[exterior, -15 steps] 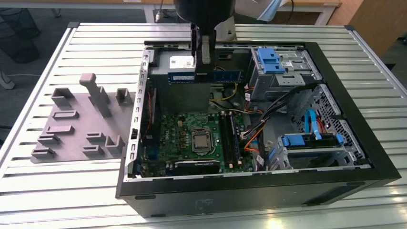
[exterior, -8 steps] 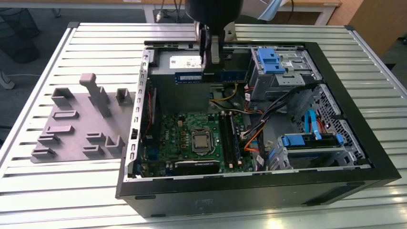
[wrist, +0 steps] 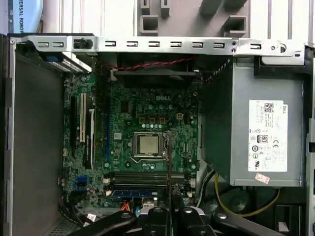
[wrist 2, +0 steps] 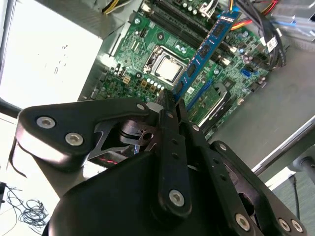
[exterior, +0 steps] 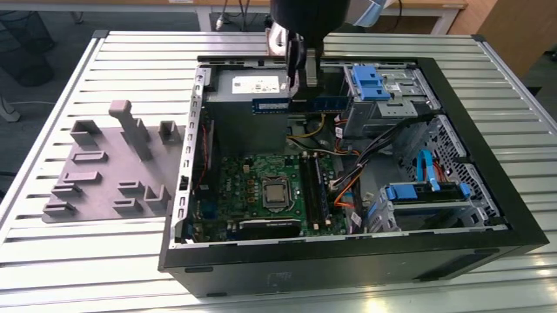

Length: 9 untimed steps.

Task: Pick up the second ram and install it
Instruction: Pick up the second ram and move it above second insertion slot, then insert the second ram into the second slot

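Note:
My gripper hangs over the back of the open computer case, shut on the second ram. That long blue-green stick is held level, in front of the grey power-supply box. In the second wrist view the ram juts out from the closed fingers above the green motherboard. The first wrist view has the ram edge-on as a thin dark line over the processor and the memory slots, with the gripper below it. A blue strip lies in one slot.
A grey moulded tray lies on the slatted table at the exterior view's left. Blue drive cages and loose cables crowd the case at the exterior view's right. The power supply flanks the motherboard.

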### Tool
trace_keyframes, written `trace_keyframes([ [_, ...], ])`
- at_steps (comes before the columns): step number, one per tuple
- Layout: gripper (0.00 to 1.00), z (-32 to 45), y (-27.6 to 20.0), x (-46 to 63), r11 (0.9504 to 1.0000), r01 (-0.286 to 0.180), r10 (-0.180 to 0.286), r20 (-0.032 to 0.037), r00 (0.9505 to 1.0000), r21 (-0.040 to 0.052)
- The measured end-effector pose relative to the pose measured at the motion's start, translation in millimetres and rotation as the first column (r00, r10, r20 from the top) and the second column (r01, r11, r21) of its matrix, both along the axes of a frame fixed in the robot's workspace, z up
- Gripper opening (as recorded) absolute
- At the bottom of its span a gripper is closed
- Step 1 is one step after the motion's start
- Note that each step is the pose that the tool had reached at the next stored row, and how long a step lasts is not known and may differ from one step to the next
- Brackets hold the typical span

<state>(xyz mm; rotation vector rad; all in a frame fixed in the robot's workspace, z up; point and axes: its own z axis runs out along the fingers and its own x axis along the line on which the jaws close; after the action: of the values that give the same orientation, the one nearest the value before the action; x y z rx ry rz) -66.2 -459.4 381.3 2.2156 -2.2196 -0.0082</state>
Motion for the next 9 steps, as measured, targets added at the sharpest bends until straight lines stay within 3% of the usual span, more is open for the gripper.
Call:
trace_keyframes([
  [4, 0.14, 0.0, 0.0, 7.4, 1.0000, 0.000, 0.000, 0.0000, 1.0000, 0.0001],
  [9, 0.14, 0.0, 0.0, 8.4, 1.0000, 0.000, 0.000, 0.0001, 1.0000, 0.0001],
])
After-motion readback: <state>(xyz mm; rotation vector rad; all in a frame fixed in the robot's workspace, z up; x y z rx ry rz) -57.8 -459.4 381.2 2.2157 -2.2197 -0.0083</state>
